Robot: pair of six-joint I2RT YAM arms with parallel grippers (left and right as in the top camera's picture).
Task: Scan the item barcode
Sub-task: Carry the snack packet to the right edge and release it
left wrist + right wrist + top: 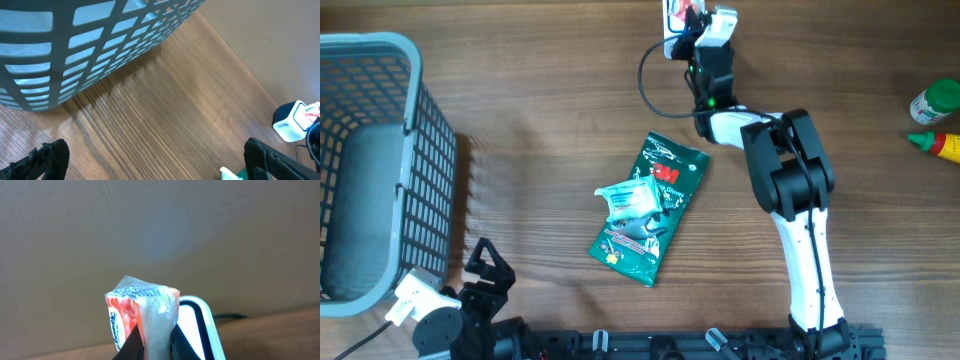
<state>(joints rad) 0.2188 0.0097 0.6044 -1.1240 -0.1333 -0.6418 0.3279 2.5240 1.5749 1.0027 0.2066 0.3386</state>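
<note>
The wooden table (550, 120) fills the overhead view. A blue-grey slatted basket (415, 130) stands on its left side. The right arm (795, 180) reaches from the near edge to the far edge of the table. In the middle lies a green pouch (655, 235), and a small white and teal packet (628, 200) rests on top of it.

At the far edge, a white scanner (197, 325) with a dark-rimmed window stands upright. The right gripper (152, 347) is clamped narrowly on the task's item, an orange and white tissue pack (135, 310). It holds the pack by its lower end, raised off the table, just in front of and beside the scanner. The pack seems to partly overlap the scanner window, though no barcode can be made out from here.

Near the table's right edge lie a green-capped bottle (935, 102) and a yellow bottle (940, 145), close together.

The left gripper (488, 262) sits high above the table at the near left, beside the basket. Its dark fingers (45, 160) are spread wide with nothing between them.
</note>
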